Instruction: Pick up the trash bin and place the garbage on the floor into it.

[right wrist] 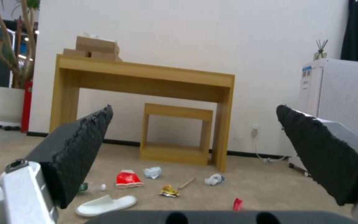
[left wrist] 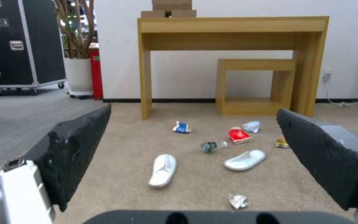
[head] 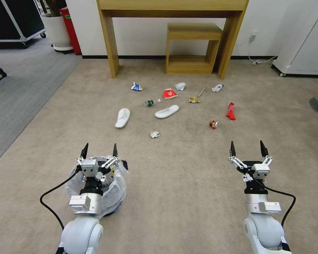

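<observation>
The trash bin [head: 118,183], small and round with a whitish bag liner, stands on the carpet at near left. My left gripper [head: 99,151] hangs open over its far rim, holding nothing. My right gripper [head: 247,149] is open above bare carpet at near right. The garbage lies ahead: two white slippers [head: 122,117] [head: 166,111], a red cup [head: 170,93], a blue-white carton [head: 136,86], a small bottle [head: 150,102], tissue wads [head: 154,134] [head: 180,85], a stick [head: 201,91], a yellow wrapper [head: 194,100] and a red wrapper [head: 231,111]. The left wrist view shows the slippers [left wrist: 162,170] and cup [left wrist: 240,135]; the right wrist view shows the cup [right wrist: 128,179].
A wooden desk [head: 109,42] with a low wooden shelf [head: 192,46] under it stands against the far wall. A white cabinet [head: 304,42] is at far right, a plant pot [head: 56,31] and black case [head: 14,17] at far left. Open carpet separates the grippers from the litter.
</observation>
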Controlling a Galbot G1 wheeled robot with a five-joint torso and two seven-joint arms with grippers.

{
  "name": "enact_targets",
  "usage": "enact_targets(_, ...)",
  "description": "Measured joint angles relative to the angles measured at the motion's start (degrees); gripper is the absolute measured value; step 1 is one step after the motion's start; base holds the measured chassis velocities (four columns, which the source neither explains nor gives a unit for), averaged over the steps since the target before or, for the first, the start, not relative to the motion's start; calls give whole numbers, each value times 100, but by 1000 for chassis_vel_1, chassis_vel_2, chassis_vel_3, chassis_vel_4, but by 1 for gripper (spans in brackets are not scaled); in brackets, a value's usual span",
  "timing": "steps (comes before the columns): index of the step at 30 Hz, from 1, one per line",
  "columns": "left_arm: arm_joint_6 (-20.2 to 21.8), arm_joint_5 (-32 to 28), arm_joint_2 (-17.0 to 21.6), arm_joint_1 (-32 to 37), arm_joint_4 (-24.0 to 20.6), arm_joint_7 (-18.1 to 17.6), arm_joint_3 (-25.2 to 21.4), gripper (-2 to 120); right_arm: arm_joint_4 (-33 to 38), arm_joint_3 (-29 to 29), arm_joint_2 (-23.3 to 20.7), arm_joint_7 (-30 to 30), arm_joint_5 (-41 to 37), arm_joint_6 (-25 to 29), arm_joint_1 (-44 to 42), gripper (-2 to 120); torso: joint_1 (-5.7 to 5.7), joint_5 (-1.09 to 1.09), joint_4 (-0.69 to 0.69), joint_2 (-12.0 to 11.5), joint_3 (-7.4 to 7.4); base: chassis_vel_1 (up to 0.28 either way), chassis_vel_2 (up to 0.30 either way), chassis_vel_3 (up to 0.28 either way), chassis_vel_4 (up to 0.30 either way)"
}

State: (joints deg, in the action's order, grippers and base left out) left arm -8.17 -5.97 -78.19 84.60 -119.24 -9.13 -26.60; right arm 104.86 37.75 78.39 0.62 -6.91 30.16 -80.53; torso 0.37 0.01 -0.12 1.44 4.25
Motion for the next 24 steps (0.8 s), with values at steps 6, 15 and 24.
enact_targets(6,0,0,-13,-23,25,-1,22,100,-10,4,-9,-6,1,10,17,100,0,0,0,0,0,0,0,0,0)
enact_targets(15,18,-13,-25,-19,26,-1,25,100,-34,4,-51,-14,-5,29,15,100,0,0,0,0,0,0,0,0,0)
enact_targets(24,20,-9,-42,2,45,-1,58,100,-130,42,-23,-24,98,154,53,100,0,0,0,0,0,0,0,0,0)
